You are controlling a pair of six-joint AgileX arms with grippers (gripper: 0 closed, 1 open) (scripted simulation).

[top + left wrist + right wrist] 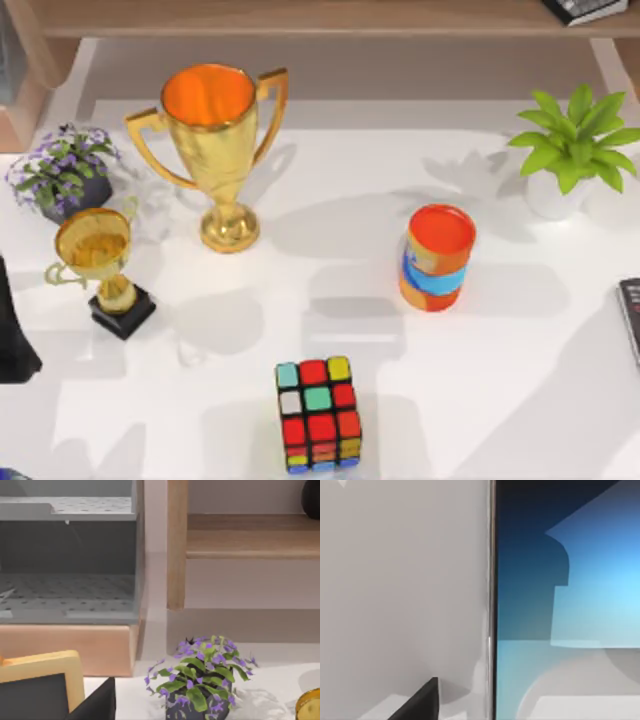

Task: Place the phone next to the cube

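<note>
The phone [565, 605] lies flat beneath the right gripper; the cube [319, 414] sits front-centre; jaw openings: cannot tell.

My left arm [15, 330] sits at the table's left edge, its pincer finger [95, 702] dark.

You have a brightly lit white table [500, 390], with soft grey shadows falling off the large trophy [212, 150], the striped cylinder [437, 257] and the cube [319, 414] in several directions at once, so more than one lamp seems to be at work overhead. The top view is slightly soft all over, with no strong glare. In the right wrist view the phone [570, 605] sits so close that its blue screen is shaded dark across one part.
</note>
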